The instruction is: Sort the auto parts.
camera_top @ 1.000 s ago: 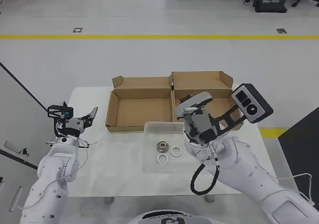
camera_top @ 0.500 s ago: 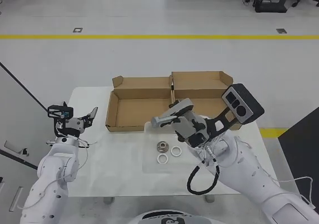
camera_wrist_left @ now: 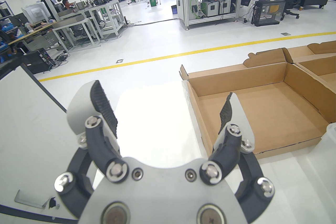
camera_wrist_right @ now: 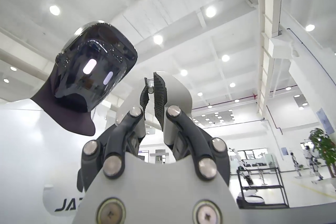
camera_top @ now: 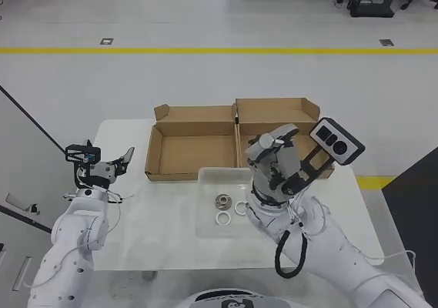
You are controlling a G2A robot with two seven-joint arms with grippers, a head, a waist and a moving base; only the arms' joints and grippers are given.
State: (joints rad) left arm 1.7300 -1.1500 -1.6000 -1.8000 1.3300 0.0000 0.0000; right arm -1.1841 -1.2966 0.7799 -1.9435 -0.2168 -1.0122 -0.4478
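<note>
My right gripper (camera_top: 272, 140) is raised above the near edge of the right cardboard box (camera_top: 295, 114), its fingers pointing up. In the right wrist view the right gripper (camera_wrist_right: 151, 79) is shut on a small silver metal part (camera_wrist_right: 150, 87) held at the fingertips. A clear tray (camera_top: 208, 179) in the middle of the table holds a grey round part (camera_top: 222, 202) and two white rings (camera_top: 242, 207) (camera_top: 223, 219). My left gripper (camera_top: 118, 158) (camera_wrist_left: 164, 89) stands open with nothing in it, over the table's left side, short of the left cardboard box (camera_wrist_left: 262, 109).
Two open cardboard boxes sit side by side at the back of the white table (camera_top: 165, 223); the left box (camera_top: 192, 150) has a bare floor. A white panel (camera_top: 3, 146) stands off the table's left edge.
My right gripper swung left over the tray's far edge, then back to the right and tipped upward with the small part in it. The left arm has kept still.
</note>
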